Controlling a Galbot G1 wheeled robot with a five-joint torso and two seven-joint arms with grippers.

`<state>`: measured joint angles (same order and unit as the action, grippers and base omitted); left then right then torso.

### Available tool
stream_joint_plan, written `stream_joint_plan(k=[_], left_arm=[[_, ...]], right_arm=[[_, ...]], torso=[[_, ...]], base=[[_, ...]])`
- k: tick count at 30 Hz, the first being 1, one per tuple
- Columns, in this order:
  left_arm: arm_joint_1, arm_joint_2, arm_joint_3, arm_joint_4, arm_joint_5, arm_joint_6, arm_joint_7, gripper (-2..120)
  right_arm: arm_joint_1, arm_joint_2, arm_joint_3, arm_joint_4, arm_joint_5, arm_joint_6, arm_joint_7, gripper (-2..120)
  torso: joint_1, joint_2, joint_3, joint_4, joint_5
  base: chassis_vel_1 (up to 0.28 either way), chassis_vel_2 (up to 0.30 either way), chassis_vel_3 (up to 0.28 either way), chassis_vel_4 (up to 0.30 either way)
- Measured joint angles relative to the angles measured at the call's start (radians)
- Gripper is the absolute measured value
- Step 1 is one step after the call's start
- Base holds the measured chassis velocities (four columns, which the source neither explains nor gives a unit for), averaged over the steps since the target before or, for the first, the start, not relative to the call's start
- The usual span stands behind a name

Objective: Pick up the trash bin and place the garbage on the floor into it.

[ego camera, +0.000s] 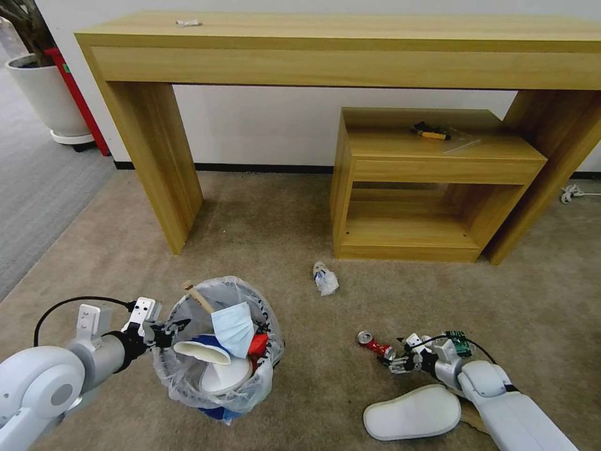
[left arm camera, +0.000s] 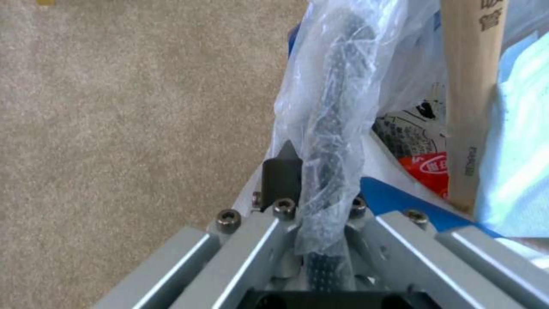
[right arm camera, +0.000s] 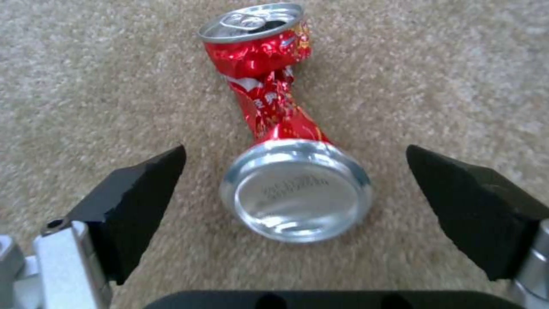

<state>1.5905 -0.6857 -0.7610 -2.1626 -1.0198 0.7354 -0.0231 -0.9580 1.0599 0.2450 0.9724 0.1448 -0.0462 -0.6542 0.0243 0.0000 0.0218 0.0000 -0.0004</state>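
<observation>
The trash bin [ego camera: 188, 376], blue with a clear plastic liner, stands on the beige carpet at front left, holding a blue mask, cups and a wooden stick. My left gripper [ego camera: 174, 328] is shut on the bin's rim [left arm camera: 332, 141], pinching liner and rim between its fingers. A crushed red can [ego camera: 373, 343] lies on the floor at front right. My right gripper [ego camera: 393, 360] is open right at the can's near end, and the can [right arm camera: 280, 137] lies between its two black fingers [right arm camera: 137, 201]. A white insole [ego camera: 413, 412] and a crumpled bottle [ego camera: 325, 279] also lie on the carpet.
A long wooden desk [ego camera: 350, 50] spans the back, with a low wooden shelf [ego camera: 432, 181] under its right part carrying a small yellow-black tool [ego camera: 431, 131]. A white plant pot [ego camera: 47, 100] stands far left on grey carpet. A white cable [ego camera: 573, 193] lies at far right.
</observation>
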Motion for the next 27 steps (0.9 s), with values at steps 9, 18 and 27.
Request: stream_joint_plan(k=[9, 18, 27], left_arm=[[-0.002, 0.005, 0.002, 0.000, -0.003, 0.000, 0.001, 0], [-0.003, 0.009, 0.000, -0.002, -0.004, 0.000, 0.001, 0], [0.000, 0.014, -0.014, -0.008, -0.007, 0.000, 0.006, 0]], right_arm=[[0.038, 0.023, -0.022, -0.062, -0.002, 0.003, 0.002, 68], [0.034, 0.033, -0.012, -0.066, -0.002, 0.004, 0.011, 52], [0.008, 0.036, 0.029, -0.009, -0.003, 0.008, 0.019, 52]], torso=[[0.000, 0.000, 0.000, -0.0001, -0.0004], [0.000, 0.000, 0.000, -0.0004, -0.0004], [0.000, 0.000, 0.000, 0.0002, 0.0006]], base=[[0.000, 0.000, 0.000, 0.000], [0.000, 0.000, 0.000, 0.000], [0.000, 0.000, 0.000, 0.000]])
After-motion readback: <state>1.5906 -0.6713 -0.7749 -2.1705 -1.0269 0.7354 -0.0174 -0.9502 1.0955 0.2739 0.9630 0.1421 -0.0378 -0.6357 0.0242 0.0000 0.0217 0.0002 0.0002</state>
